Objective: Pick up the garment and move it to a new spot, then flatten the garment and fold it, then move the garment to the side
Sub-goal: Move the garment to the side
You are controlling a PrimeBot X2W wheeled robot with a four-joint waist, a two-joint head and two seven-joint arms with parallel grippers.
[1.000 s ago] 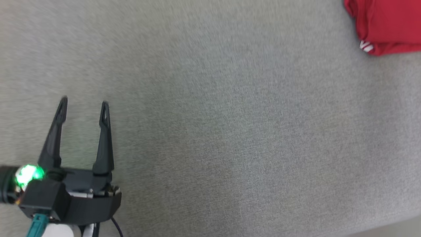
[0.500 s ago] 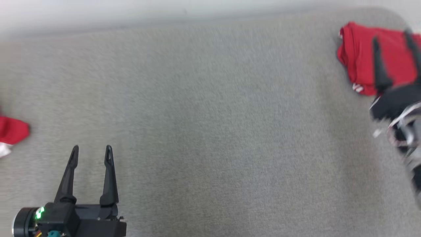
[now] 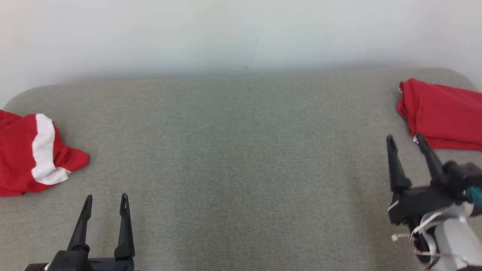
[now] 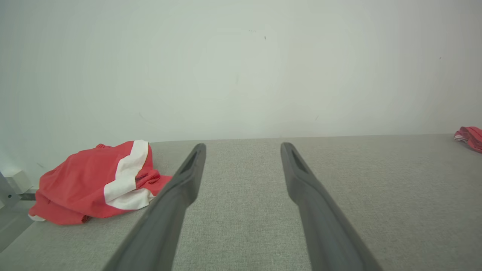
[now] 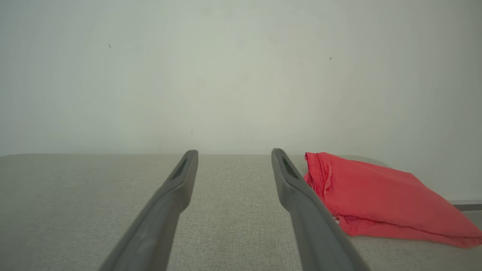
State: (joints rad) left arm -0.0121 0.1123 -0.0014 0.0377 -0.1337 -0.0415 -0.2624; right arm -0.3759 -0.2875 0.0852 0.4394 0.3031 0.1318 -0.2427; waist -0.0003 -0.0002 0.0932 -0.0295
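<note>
- crumpled garment [image 3: 22,158], left edge of the frame: red with a broad white band
- folded garment [image 3: 444,113], right edge: plain red
- padded surface [image 3: 241,158]: grey, finely flecked weave
- wall [image 3: 241,34], top: pale off-white
- left gripper [image 3: 107,196] and right gripper [image 3: 404,137]: black

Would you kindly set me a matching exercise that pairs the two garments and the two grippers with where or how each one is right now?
Things:
1. striped garment
2. plain red garment
3. left gripper
4. right gripper

Places or states:
A. folded, at the head view's far right
B. open, at the head view's lower left
C. crumpled, at the head view's left edge
D. open, fingertips next to plain red cloth

Pairs: 1-C, 2-A, 3-B, 4-D
</note>
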